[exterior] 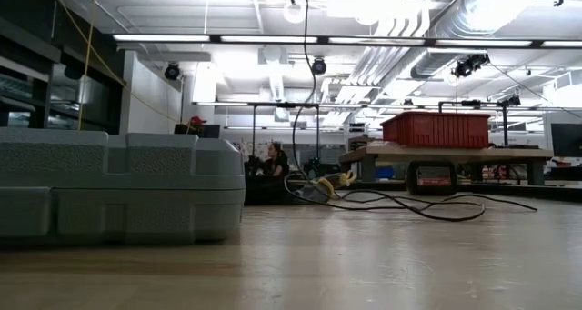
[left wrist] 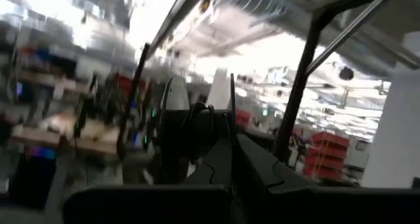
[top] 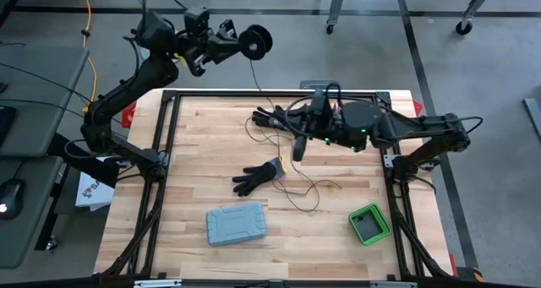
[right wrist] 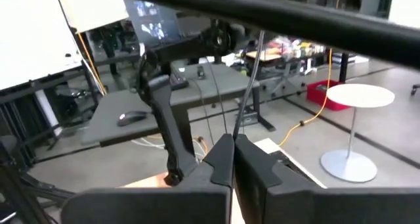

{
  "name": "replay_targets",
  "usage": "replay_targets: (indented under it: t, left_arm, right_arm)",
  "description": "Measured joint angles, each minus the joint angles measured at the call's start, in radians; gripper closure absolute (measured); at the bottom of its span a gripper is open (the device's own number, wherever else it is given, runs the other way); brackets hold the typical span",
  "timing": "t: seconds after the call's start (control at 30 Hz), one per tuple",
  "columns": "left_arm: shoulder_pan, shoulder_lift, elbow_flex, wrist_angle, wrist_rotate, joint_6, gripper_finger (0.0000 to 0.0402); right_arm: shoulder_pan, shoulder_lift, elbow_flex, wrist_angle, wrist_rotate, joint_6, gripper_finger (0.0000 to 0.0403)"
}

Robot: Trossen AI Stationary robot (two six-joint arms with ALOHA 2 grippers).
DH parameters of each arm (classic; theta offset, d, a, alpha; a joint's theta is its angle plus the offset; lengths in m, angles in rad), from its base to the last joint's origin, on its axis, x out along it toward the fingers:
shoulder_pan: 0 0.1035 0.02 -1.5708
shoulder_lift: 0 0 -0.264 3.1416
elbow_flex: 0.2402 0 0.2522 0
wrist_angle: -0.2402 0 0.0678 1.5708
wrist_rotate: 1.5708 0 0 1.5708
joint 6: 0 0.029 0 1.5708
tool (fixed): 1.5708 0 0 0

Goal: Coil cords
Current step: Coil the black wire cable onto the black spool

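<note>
The cord is a thin dark wire. Part of it is wound into a small black ring coil [top: 254, 41], which my left gripper [top: 239, 43] holds shut high beyond the table's far edge. The coil also shows in the left wrist view [left wrist: 191, 129]. A strand [top: 260, 89] runs from the coil down to the table. My right gripper [top: 297, 148] is shut on the strand over the middle of the table's far side. The rest of the wire [top: 306, 195] lies in loose loops on the wood, and it also shows in the low view [exterior: 427, 205]. My left gripper pinches the ring coil's rim [left wrist: 211, 122] between its two shut fingers. The coil stands on edge past the fingertips, lifted clear of the table, and the strand hangs from it. My right gripper pinches a single strand of the wire [right wrist: 231, 133] at its fingertips. The fingers point toward the table's far left. The strand runs straight from them up toward the coil [right wrist: 216, 37].
Two black gloves lie on the table, one in the middle [top: 258, 176] and one at the far side [top: 272, 117]. A grey case [top: 237, 224] lies near the front and fills the low view's left [exterior: 118, 187]. A green box [top: 368, 224] sits front right.
</note>
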Motion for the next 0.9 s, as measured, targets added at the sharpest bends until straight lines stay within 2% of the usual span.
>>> replay_targets:
  t: [0.2,0.5,0.67,0.9]
  left_arm:
    - [0.001,-0.005,0.0,-0.171,0.148,-0.044,0.0401]
    - [-0.007,-0.017,0.0,-0.456,0.201,0.075,0.0401]
    - [-0.034,-0.016,0.0,-0.478,0.27,0.054,0.0401]
    - [-0.147,-0.015,0.0,-0.483,0.287,0.047,0.0401]
  right_arm:
    - [0.009,-0.048,0.0,0.002,0.053,-0.06,0.0403]
    - [0.009,-0.104,0.0,0.002,0.124,-0.131,0.0403]
    - [-0.015,-0.119,0.002,0.004,0.133,-0.16,0.0403]
    - [-0.079,-0.118,0.006,0.027,0.031,-0.144,0.0403]
